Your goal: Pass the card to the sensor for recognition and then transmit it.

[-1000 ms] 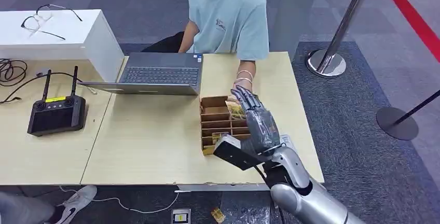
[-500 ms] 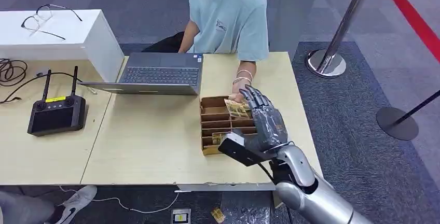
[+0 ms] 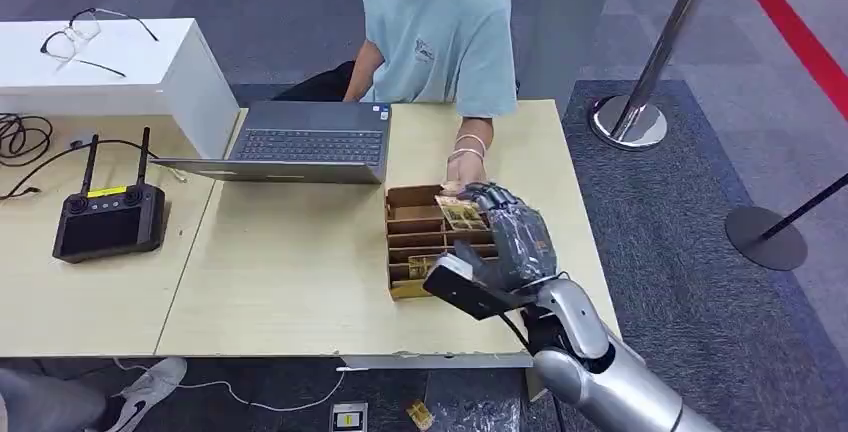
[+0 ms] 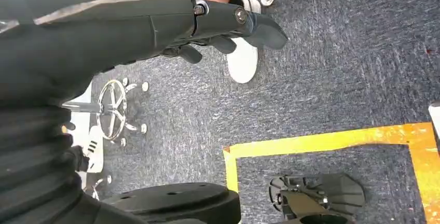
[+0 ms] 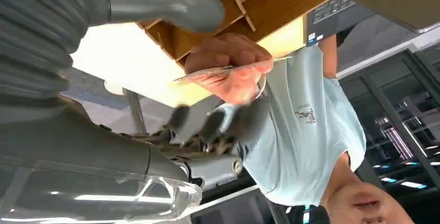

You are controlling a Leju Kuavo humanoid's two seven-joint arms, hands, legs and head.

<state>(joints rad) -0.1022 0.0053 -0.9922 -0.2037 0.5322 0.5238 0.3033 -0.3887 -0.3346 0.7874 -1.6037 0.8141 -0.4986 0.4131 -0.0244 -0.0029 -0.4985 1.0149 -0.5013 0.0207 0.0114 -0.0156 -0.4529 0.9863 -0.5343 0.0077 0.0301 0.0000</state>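
Thin gold-patterned card point(image 3: 461, 213) in person's hand point(image 5: 232, 68), right robot hand point(image 3: 510, 237) fingers released beside it

The left hand point(image 4: 218, 24) hangs over grey carpet point(image 4: 332, 79), fingers apparently extended and empty; yellow floor tape point(image 4: 321, 141) lies beyond it, a white shoe point(image 4: 243, 60) just beside its fingertips.

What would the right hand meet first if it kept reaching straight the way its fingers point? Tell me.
Probably the card that the person's hand holds out, just beyond the right hand over the cardboard organizer; depth is uncertain.
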